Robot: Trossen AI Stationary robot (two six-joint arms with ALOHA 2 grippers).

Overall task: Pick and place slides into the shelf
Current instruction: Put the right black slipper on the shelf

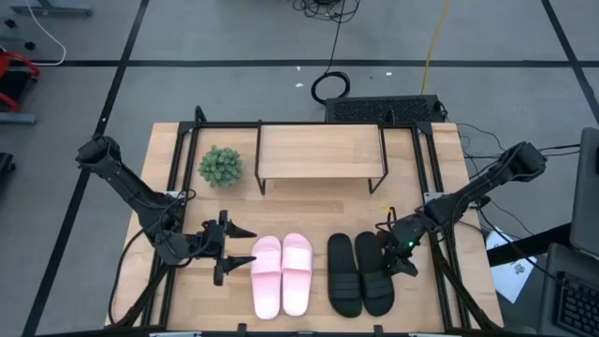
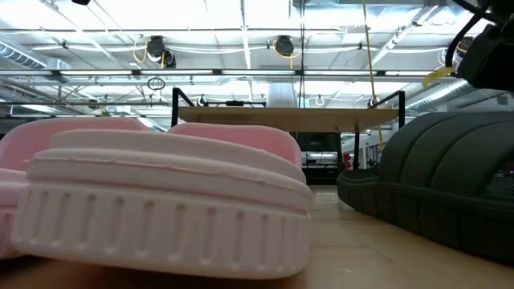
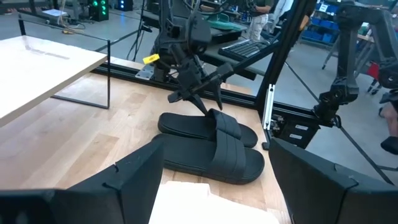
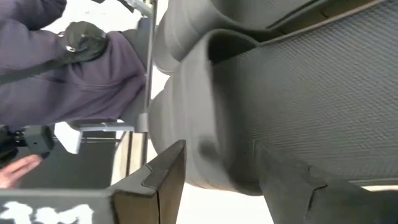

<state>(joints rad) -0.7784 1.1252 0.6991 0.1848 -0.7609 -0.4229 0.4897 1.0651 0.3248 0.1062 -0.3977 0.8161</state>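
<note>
Wood shelf (image 1: 318,150) stands empty at the far middle. Pink slides (image 1: 282,272) and black slides (image 1: 360,272) lie near, side by side. Left gripper (image 1: 231,247), wide open and empty, sits just left of pink. Right gripper (image 1: 397,245) hovers just over the black pair, open; a shallow bite could drop one.
</note>
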